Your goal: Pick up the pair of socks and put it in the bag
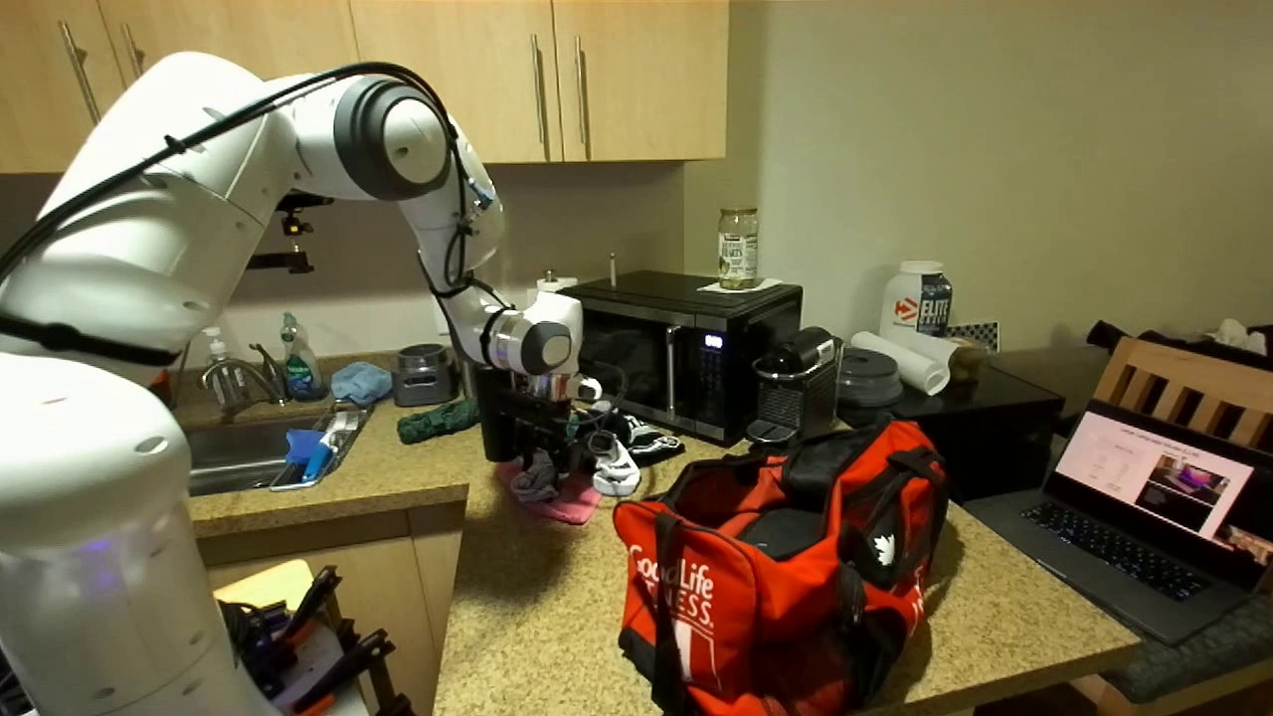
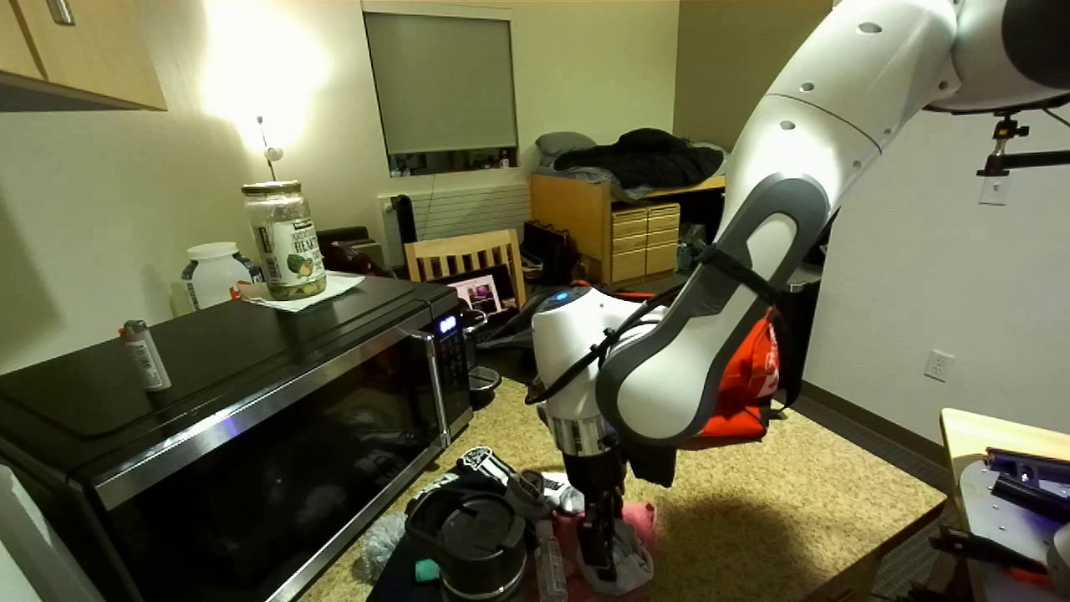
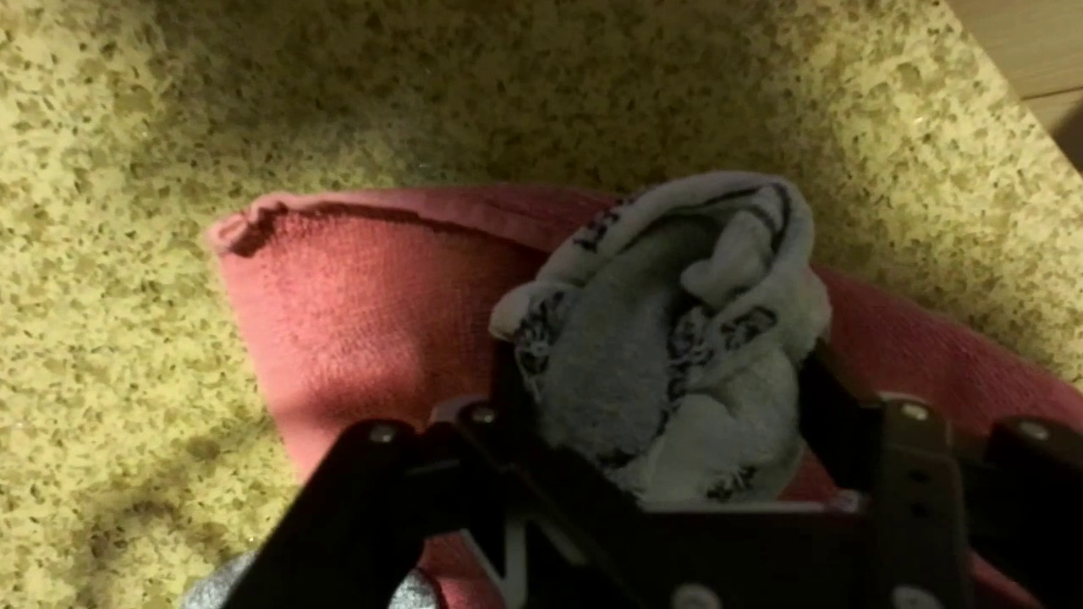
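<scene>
- One sock bundle (image 3: 668,338) sits within the spread end effector (image 3: 664,365).
- Step in hand: grasping, apparently.
- Next move: close evenly, lift, then transfer to the bag (image 1: 791,577).

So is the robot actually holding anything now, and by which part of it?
Can't tell: the tool has its fingers on either side of the bundled socks, but whether they actually grip them is unclear.
</scene>
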Robot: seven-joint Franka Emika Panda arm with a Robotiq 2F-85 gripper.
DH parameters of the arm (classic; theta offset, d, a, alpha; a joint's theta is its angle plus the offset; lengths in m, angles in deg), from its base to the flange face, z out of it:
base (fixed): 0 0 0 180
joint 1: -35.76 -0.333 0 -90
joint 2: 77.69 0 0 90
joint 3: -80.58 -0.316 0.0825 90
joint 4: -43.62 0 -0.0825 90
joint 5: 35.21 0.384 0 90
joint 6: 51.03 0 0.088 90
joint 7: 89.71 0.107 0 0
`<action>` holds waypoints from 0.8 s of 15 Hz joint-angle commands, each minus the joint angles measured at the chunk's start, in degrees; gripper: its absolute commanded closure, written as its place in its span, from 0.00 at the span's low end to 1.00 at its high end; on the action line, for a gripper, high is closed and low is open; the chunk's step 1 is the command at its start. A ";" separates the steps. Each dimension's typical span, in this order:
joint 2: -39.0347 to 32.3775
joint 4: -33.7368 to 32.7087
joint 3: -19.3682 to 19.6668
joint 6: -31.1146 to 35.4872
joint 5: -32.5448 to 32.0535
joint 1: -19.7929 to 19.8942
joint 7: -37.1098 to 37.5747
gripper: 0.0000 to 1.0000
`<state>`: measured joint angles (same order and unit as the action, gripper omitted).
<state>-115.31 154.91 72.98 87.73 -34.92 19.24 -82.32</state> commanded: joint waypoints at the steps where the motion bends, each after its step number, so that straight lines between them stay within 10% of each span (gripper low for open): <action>1: 0.48 1.65 -0.16 2.40 -0.27 0.27 0.06 0.53; 8: 1.05 0.65 -1.20 -1.34 0.88 0.93 -0.51 0.92; 12: 1.76 -1.84 -1.20 -6.82 1.39 2.50 -1.68 0.90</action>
<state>-115.06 153.89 72.32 85.15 -34.66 19.81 -82.33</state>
